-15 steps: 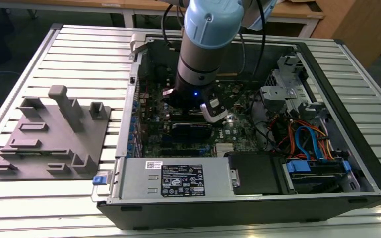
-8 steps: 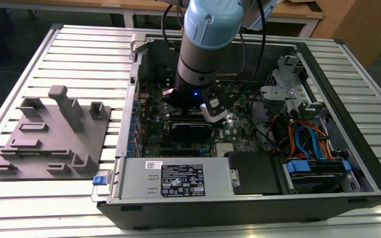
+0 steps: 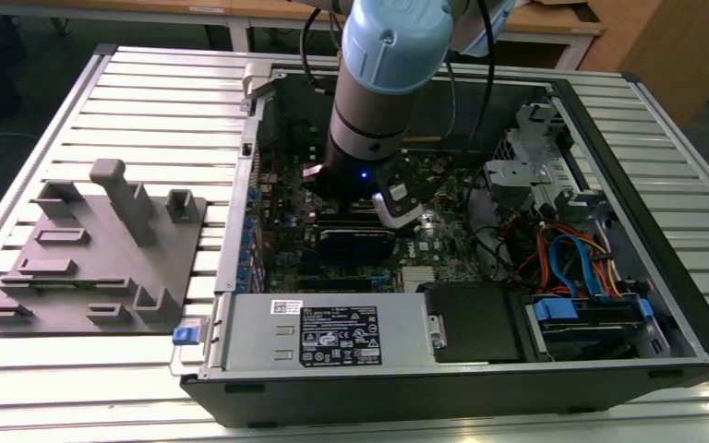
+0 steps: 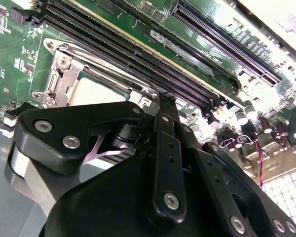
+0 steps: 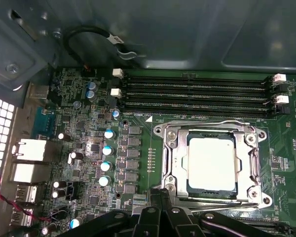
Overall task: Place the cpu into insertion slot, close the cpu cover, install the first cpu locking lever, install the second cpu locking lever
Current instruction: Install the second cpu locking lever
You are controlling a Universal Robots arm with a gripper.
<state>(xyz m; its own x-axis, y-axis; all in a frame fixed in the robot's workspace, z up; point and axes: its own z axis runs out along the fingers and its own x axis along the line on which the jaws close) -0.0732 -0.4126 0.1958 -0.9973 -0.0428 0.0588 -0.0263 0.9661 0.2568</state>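
A: Where's the cpu point(image 5: 211, 164)?
B: Already seated in its slot on the green board point(image 5: 79, 133), with the cpu cover point(image 5: 173, 163) folded down around it. The chip's pale top shows through the cover's cut-out in both wrist views.

A: And the gripper point(image 4: 165, 101)?
B: Low over the socket's edge, inside the open computer case point(image 3: 650, 305). Its fingers sit drawn together with nothing between them, their tips just at the socket frame.

A: So which step is this?
B: I'd judge the lever work. A thin wire lever point(image 5: 207, 124) runs along the side by the memory slots point(image 5: 192, 94). Latching calls for a steady press down and under the hook.
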